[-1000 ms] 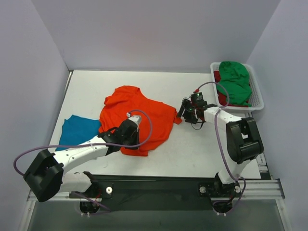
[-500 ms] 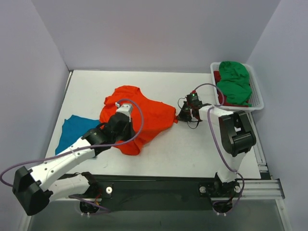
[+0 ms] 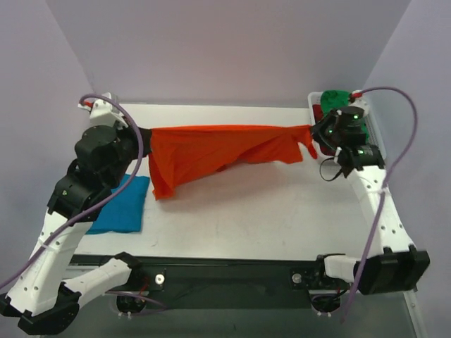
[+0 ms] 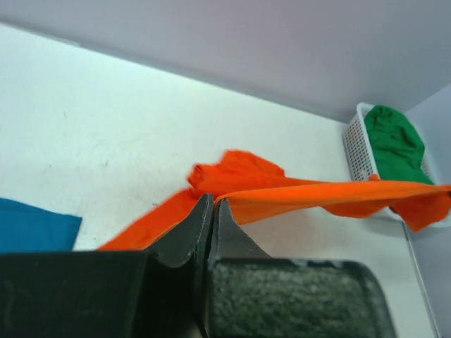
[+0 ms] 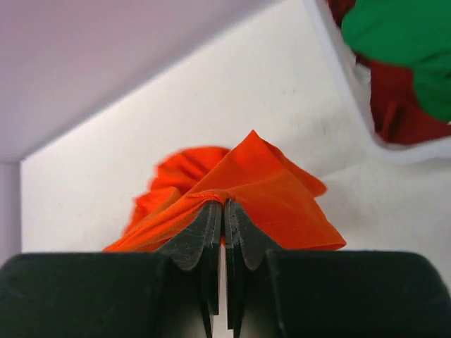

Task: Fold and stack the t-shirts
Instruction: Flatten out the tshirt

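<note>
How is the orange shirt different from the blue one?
The orange t-shirt hangs stretched in the air, while the teal blue t-shirt lies on the table. The orange one is pinched at both ends, by the left gripper and the right gripper; nothing holds the blue one. The orange one is creased, the blue one smoother. Both are plain, single-colour cloth.

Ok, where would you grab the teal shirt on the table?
Probably its near right corner, coming straight down from above: the teal shirt lies flat on the table, so only an edge offers cloth to pinch, and that corner lies bare.
</note>
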Controlling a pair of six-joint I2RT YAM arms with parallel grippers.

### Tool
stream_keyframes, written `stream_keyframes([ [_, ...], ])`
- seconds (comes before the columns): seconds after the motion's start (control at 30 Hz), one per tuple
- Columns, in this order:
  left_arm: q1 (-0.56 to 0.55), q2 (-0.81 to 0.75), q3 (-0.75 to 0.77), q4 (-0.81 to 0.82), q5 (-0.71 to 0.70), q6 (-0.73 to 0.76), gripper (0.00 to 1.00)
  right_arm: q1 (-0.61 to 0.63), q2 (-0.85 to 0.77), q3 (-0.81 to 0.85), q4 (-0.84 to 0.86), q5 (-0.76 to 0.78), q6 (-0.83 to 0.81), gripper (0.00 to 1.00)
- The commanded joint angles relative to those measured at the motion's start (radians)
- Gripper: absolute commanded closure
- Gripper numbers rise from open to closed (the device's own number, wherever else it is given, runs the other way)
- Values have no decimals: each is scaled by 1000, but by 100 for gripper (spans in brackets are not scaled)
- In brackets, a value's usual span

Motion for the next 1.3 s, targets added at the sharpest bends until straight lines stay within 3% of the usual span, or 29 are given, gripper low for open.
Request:
stream_keyframes([
  [0.0, 16, -28, 149, -32, -132, 65, 100, -52, -143, 69, -168, 119, -101, 100],
  [0.27, 18, -97, 242, 5, -212, 112, 100, -57, -362, 226, -280, 128, -213, 100],
  [0.4, 18, -60, 237, 63, -193, 114, 100, -57, -390, 256, -275, 122, -209, 100],
  [0.67, 53, 168, 214, 316, -111, 160, 100, -55, -148, 310, -110, -5, -203, 100],
  [0.83, 202, 343, 320, 466, 107, 129, 100, -55, 51, 472, -29, -3, -207, 100],
  [0.93, 315, 466, 471, 477, 232, 71, 100, -57, 143, 593, -19, -13, -209, 100],
  [1.1, 432, 572, 669, 436, 333, 17, 100, -55, 184, 796, -28, -14, -215, 100],
  [1.17, 458, 553, 661, 433, 368, -7, 100, -54, 148, 774, -27, -8, -216, 100],
  [1.27, 481, 475, 520, 457, 371, -33, 100, -48, 66, 662, -10, -10, -212, 100],
])
